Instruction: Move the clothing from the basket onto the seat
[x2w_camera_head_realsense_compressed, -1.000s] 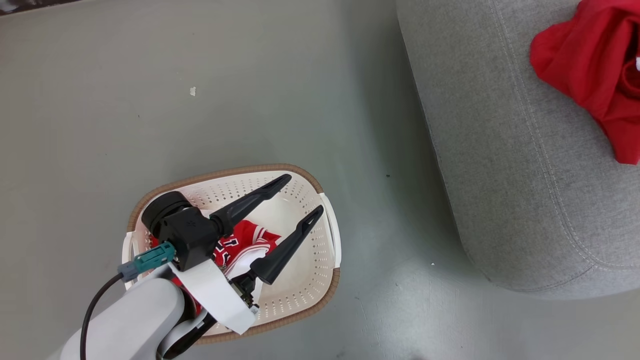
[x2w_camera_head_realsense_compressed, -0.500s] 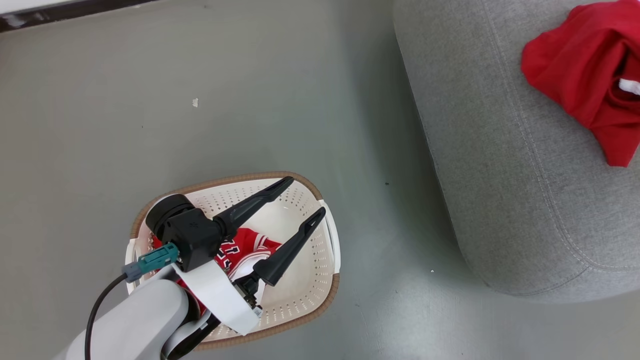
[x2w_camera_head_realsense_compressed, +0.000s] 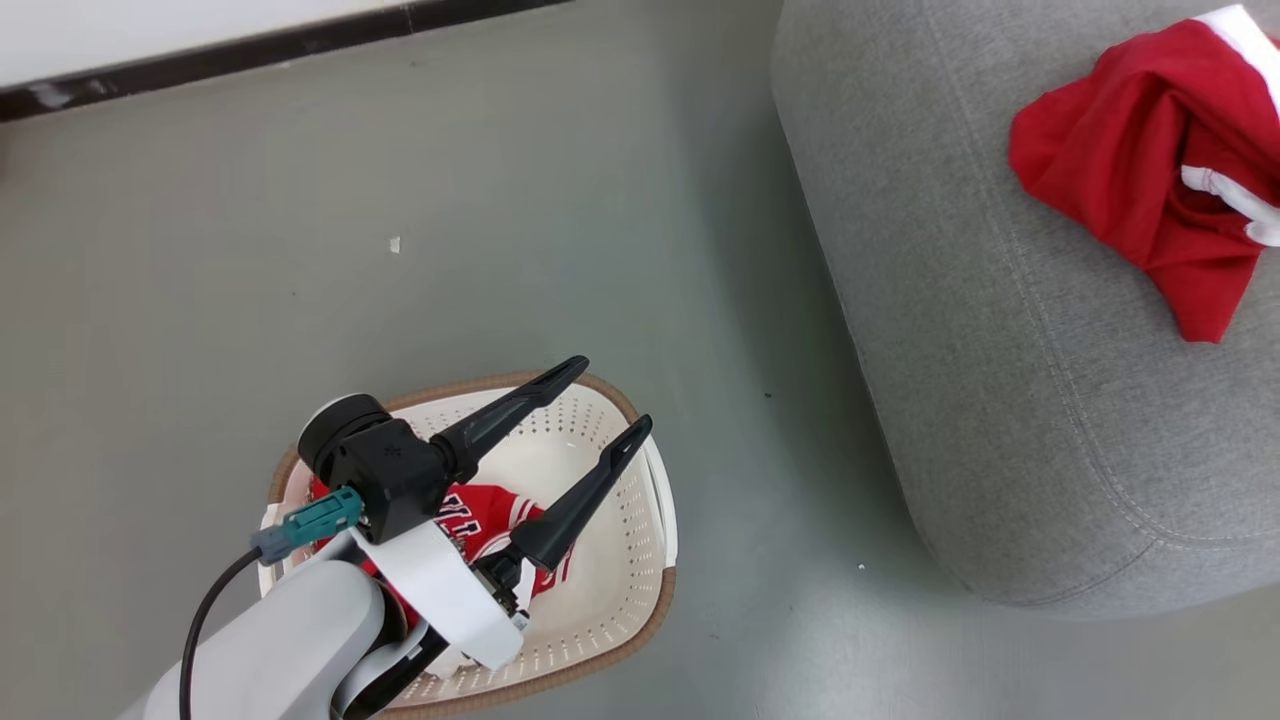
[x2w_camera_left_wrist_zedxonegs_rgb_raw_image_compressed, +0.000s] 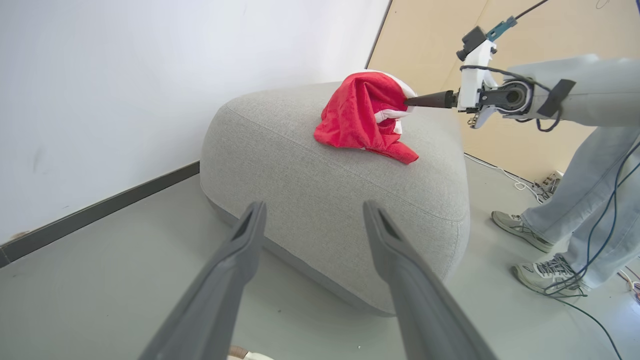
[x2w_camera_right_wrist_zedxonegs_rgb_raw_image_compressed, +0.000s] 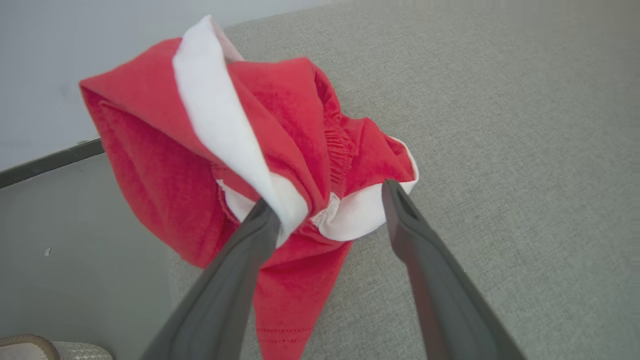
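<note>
1. My left gripper (x2w_camera_head_realsense_compressed: 614, 392): fingers spread wide, nothing between them, hanging over the basket (x2w_camera_head_realsense_compressed: 664, 590) on the floor.
2. Jersey (x2w_camera_head_realsense_compressed: 490, 505): red, crumpled inside the basket, below my left gripper's fingers and untouched.
3. My right gripper (x2w_camera_right_wrist_zedxonegs_rgb_raw_image_compressed: 328, 195): fingers apart, clamping nothing, tips at the shorts.
4. Shorts (x2w_camera_right_wrist_zedxonegs_rgb_raw_image_compressed: 280, 110): red with white stripes, heaped on the grey seat (x2w_camera_head_realsense_compressed: 1000, 400); a white fold rests against one right fingertip.
5. The seat stands apart from the basket.
</note>
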